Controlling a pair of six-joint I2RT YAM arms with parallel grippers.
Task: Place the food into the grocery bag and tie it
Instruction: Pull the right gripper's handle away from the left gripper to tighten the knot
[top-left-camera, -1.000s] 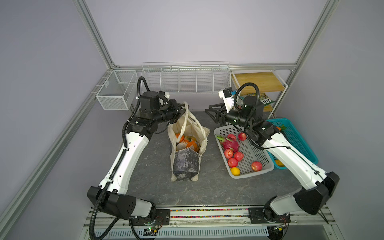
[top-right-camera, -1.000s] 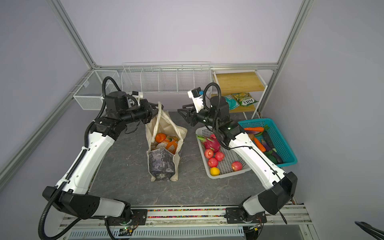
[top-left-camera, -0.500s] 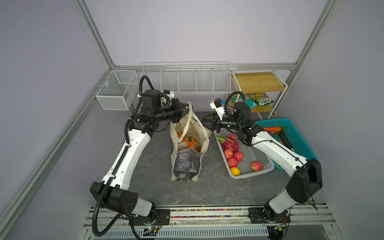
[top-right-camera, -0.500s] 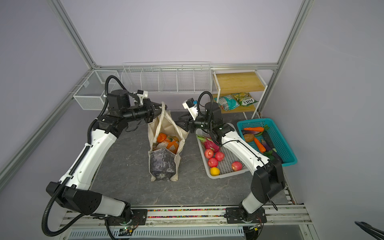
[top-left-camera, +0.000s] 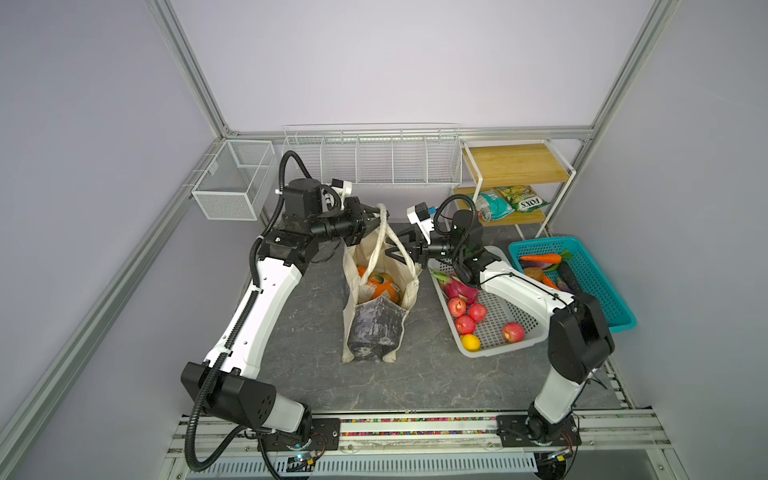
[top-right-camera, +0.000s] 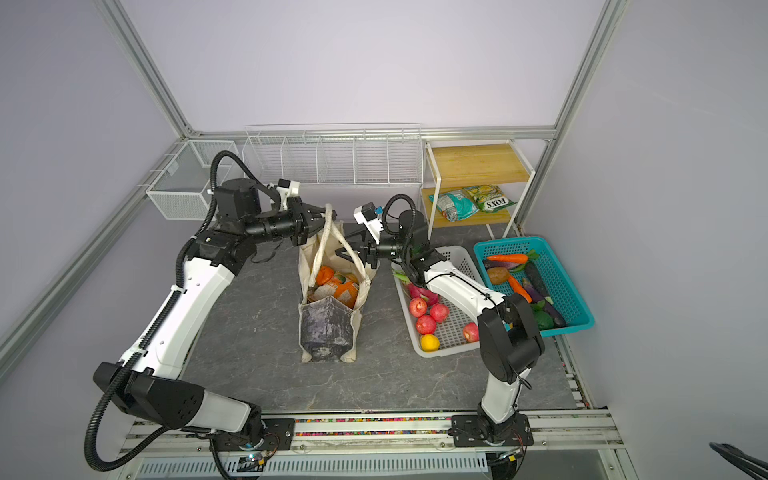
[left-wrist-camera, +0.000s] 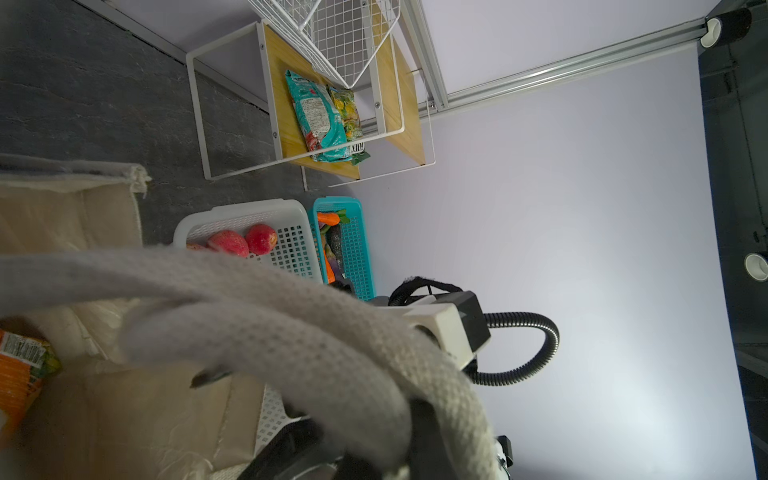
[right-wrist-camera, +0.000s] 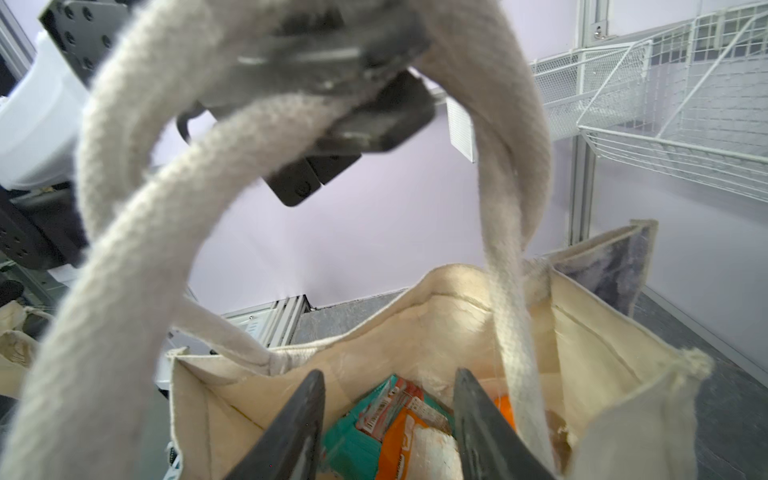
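Grocery bag (top-left-camera: 376, 328) stands upright mid-table, mouth open. An orange packet (top-left-camera: 384, 289) and a teal packet (right-wrist-camera: 353, 449) are inside.

Left jaws: pressed together high over the bag's back edge, pinching the handles (top-left-camera: 379, 232). The straps are drawn up taut and loop around the jaws in the right wrist view.

Right jaws: spread and holding nothing. They are level with the bag's rim on its basket side and point into the mouth. One strap (right-wrist-camera: 507, 166) runs down just beside one jaw.

Left unpacked: apples (top-left-camera: 457, 306) and a yellow fruit (top-left-camera: 470, 342) in the white basket (top-left-camera: 496, 318), vegetables in the teal basket (top-left-camera: 594, 274), packets (top-left-camera: 492, 205) on the shelf.

Reading: this looks like the start of the tie, with the right arm going for a strap.

How to do it well:
- Keep the left pinch firm and high, so the straps stay taut and apart enough to single one out.
- Close the right jaws on one strap only, well above the rim, clear of the bag wall and the packets.
- Pull sideways gently, because the bag is light fabric and may tip toward the white basket.
- Watch that the two arms do not collide, as they are close over the bag mouth.
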